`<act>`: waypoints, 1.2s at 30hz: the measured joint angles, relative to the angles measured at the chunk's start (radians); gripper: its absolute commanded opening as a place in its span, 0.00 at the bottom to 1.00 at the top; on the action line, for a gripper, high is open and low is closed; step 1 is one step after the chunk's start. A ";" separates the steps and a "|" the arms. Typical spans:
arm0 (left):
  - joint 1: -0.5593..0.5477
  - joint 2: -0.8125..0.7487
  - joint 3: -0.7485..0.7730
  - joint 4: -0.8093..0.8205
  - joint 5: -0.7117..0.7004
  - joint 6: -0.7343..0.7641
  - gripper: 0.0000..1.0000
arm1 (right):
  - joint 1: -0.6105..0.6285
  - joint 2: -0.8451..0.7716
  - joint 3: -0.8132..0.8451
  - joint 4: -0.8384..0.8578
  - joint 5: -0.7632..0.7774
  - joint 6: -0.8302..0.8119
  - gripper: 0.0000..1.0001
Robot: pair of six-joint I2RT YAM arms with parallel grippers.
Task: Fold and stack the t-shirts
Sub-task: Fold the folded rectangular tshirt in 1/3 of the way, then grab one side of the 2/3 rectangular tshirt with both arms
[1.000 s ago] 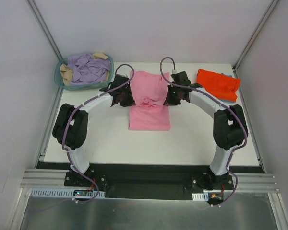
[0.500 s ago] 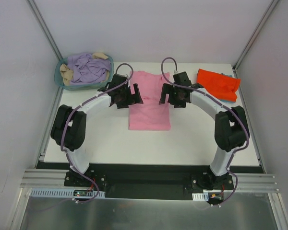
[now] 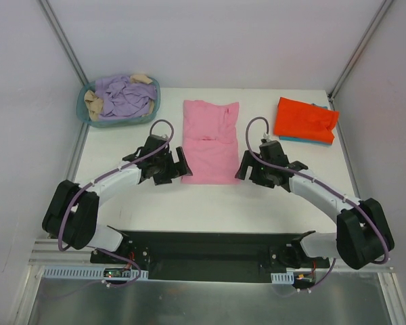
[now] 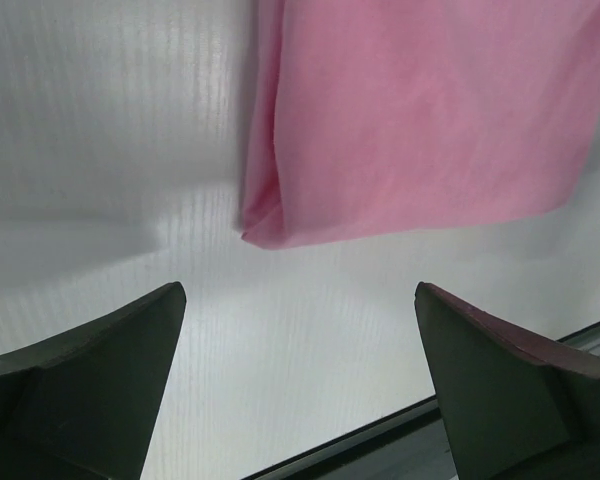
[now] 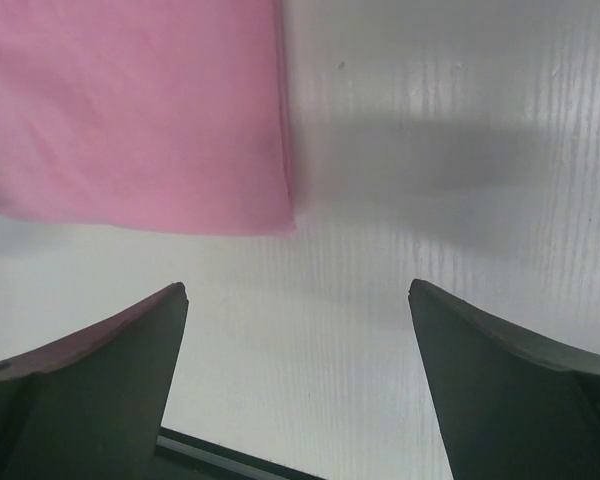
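The light pink t-shirt (image 3: 210,139) lies folded into a tall rectangle at the table's middle. Its near left corner shows in the left wrist view (image 4: 420,110) and its near right corner in the right wrist view (image 5: 130,110). My left gripper (image 3: 180,166) (image 4: 300,290) stands open just off the near left corner, with only bare table between its fingers. My right gripper (image 3: 243,168) (image 5: 298,288) is open beside the near right corner, also holding nothing. At the back right, the folded orange-red t-shirt (image 3: 306,118) rests on a teal-blue t-shirt (image 3: 311,141), of which only a thin edge shows.
A round teal basket (image 3: 80,108) at the back left holds lavender and beige clothes (image 3: 122,97). The table's dark near edge (image 4: 380,430) runs close behind both grippers. Slanted metal frame posts rise at the back corners.
Both grippers opened and let go of the pink t-shirt, then drew back from its middle to its near corners. The shirt now lies flatter.
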 measured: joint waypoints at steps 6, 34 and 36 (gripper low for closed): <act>0.000 0.025 -0.023 0.033 -0.011 -0.026 0.73 | 0.000 0.013 -0.016 0.024 0.019 0.048 0.99; 0.001 0.267 0.066 0.098 0.017 -0.069 0.00 | 0.009 0.351 0.112 0.106 -0.074 0.088 0.02; 0.001 0.266 0.064 0.102 0.018 -0.067 0.00 | 0.011 0.357 0.111 0.112 -0.085 0.087 0.01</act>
